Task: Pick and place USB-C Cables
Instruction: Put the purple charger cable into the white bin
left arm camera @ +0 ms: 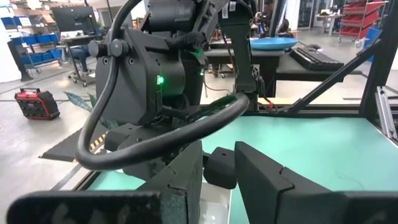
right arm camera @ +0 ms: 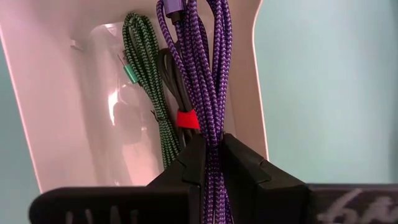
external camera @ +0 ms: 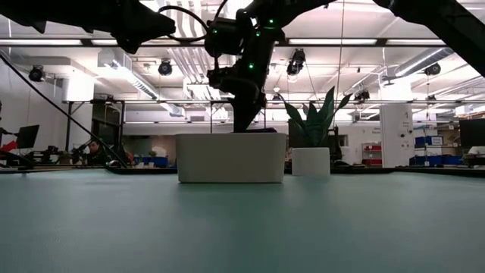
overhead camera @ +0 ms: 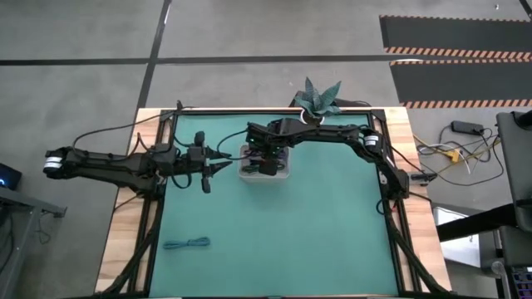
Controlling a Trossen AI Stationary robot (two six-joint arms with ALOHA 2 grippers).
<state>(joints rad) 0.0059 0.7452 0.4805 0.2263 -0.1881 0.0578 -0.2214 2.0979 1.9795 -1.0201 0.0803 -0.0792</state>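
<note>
High view is showing the right gripper reaching down over the white tray at the far middle of the green mat, while the left gripper is hanging just beside the tray, its fingers partly apart and holding nothing. The teal cable is lying well apart, near the mat's front left.

Low view is showing the right arm dipping into the tray, with a potted plant behind.

Right wrist view is showing the fingers pinching the purple cable above the tray, where the dark green cable and the red-and-black cable are lying.
</note>
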